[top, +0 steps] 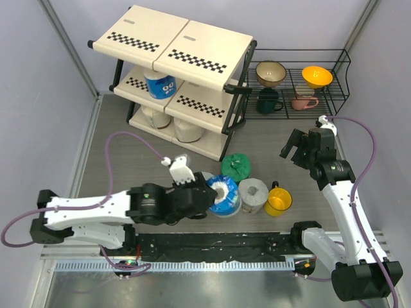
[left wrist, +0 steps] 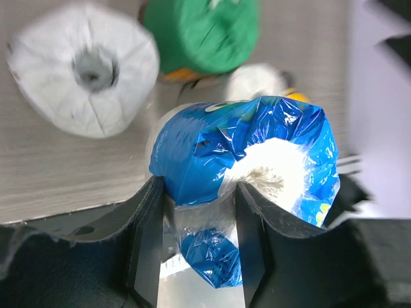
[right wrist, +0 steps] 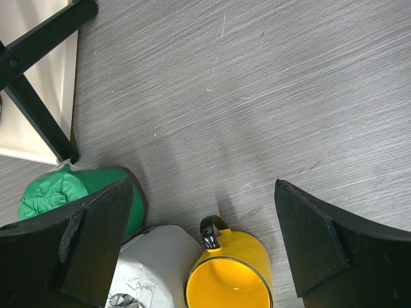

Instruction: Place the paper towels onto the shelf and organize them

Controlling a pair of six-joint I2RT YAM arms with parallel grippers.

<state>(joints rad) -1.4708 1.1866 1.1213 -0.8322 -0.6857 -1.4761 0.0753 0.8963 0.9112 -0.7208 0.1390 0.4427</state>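
Note:
My left gripper (top: 207, 194) is shut on the side wall of a blue-and-white paper towel roll (top: 225, 194), seen close in the left wrist view (left wrist: 241, 151) between my fingers (left wrist: 151, 244). A grey roll (top: 253, 195) and a green roll (top: 235, 166) stand beside it; both also show in the left wrist view, grey (left wrist: 83, 67) and green (left wrist: 200, 32). The shelf (top: 176, 48) stands at the back left with a blue-and-white roll (top: 160, 85) on the middle tier and two cream rolls (top: 187, 131) on the bottom. My right gripper (top: 297, 149) is open and empty, raised above the table.
A yellow mug (top: 278, 201) stands right of the grey roll, also in the right wrist view (right wrist: 229, 274). A black wire rack (top: 297, 86) at the back right holds bowls and mugs. The shelf's black leg (right wrist: 38, 115) shows at the right wrist view's left.

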